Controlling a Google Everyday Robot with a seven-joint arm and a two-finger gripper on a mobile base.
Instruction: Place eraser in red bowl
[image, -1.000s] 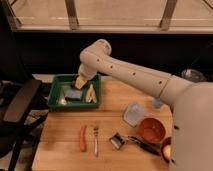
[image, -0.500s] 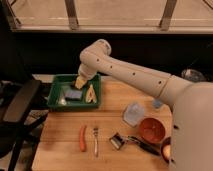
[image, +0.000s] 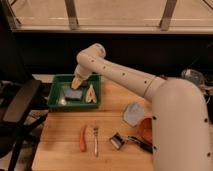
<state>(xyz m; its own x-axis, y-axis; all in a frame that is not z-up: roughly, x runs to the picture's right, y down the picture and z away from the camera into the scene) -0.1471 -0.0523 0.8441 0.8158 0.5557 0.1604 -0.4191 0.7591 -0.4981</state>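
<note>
Camera view. Surface: you are viewing pale wooden table (image: 60, 155); window (image: 115, 15) running across top, black chair (image: 20, 107) standing at left. Items: green plastic tray (image: 75, 104) holding blue pad (image: 73, 93) and yellowish forked piece (image: 90, 94); orange stick (image: 83, 138) and metal fork (image: 95, 141) lying side by side on table; red bowl (image: 145, 127) peeking from behind robot body (image: 180, 125) at right. Arm end: gripper (image: 77, 82) hanging over tray's back part, fingers spread, gripping nothing, tips well above tray. Task item: eraser not showing clearly to you; position relative to gripper cannot be told.
</note>
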